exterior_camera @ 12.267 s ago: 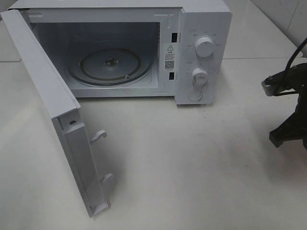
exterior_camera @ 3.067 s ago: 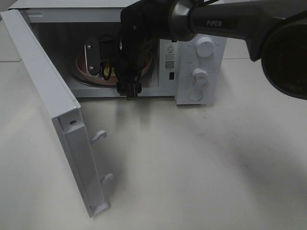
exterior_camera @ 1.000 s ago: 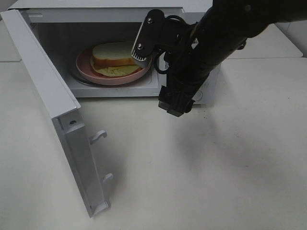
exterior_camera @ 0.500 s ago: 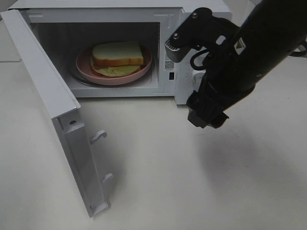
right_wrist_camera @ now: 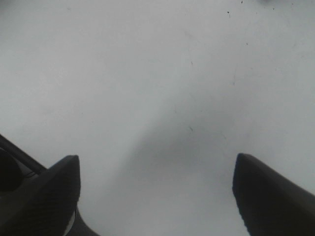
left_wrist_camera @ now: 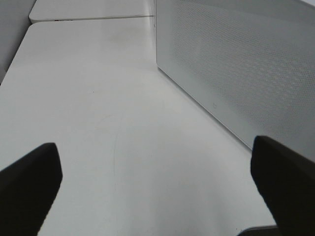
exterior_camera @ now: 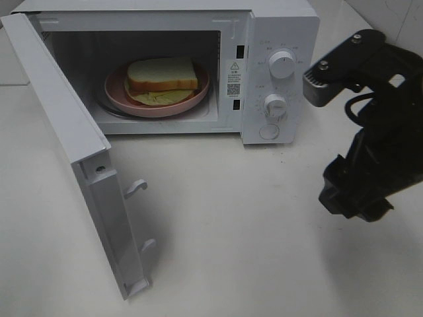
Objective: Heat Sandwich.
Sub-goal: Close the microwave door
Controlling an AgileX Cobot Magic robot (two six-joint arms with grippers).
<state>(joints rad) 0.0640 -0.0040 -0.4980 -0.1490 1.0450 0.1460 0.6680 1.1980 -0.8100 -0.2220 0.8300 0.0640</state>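
A white microwave stands on a pale table with its door swung wide open, two round dials on its front panel, and a pink plate inside.

The right arm stands at the right side of the high view, wrist bent over, the right gripper pointing downward. Its fingers are spread wide, nothing gripped between them. The left gripper, seen from its own wrist camera, has both fingers parted wide and level, likewise gripping nothing
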